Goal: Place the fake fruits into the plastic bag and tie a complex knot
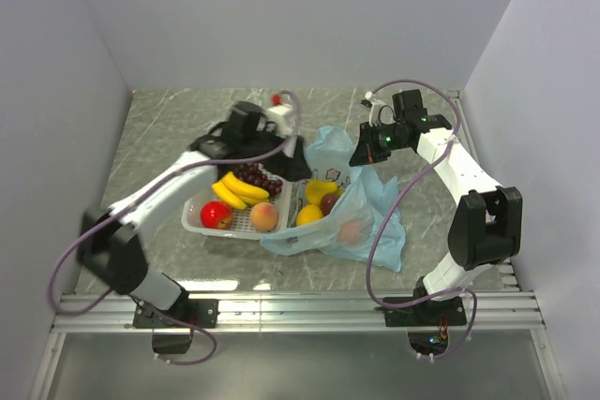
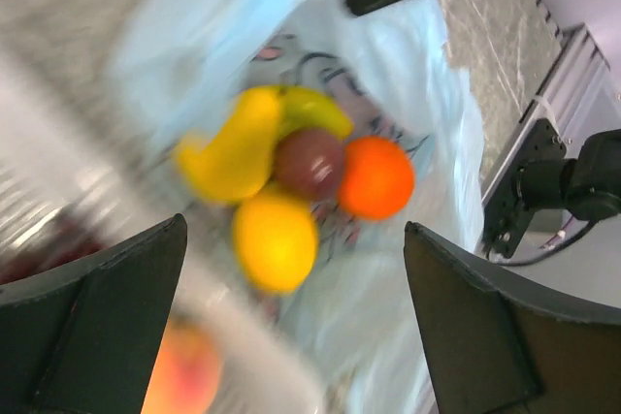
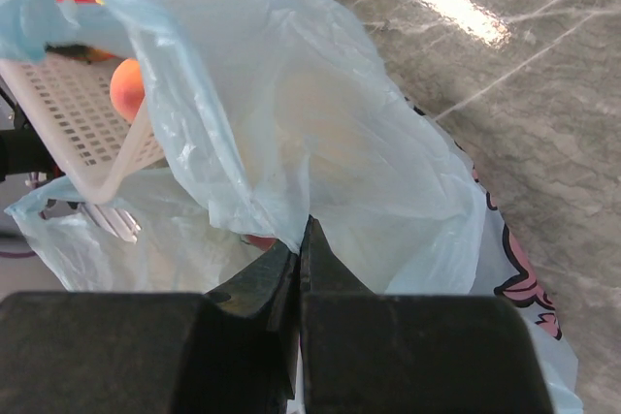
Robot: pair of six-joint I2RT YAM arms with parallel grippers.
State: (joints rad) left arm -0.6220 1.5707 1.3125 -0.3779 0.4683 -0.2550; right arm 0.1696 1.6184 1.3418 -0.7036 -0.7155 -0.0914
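The light-blue plastic bag (image 1: pixel 380 222) lies right of the white basket, mouth facing the basket. Inside it I see a lemon (image 2: pixel 275 242), a banana (image 2: pixel 233 152), a dark purple fruit (image 2: pixel 309 162) and an orange (image 2: pixel 375 177). Bananas (image 1: pixel 242 189), grapes (image 1: pixel 260 175), a red apple (image 1: pixel 215 214) and a peach (image 1: pixel 264 216) lie in the basket. My left gripper (image 1: pixel 292 164) hangs open and empty over the bag's mouth; its wrist view (image 2: pixel 293 239) is blurred. My right gripper (image 1: pixel 366 153) is shut on the bag's upper edge (image 3: pixel 291 133) and holds it up. No knot shows.
The white latticed basket (image 1: pixel 195 217) stands at the centre left, touching the bag; it also shows in the right wrist view (image 3: pixel 68 123). A small white and red piece is part of the left arm's wrist. Grey walls close in the table on three sides.
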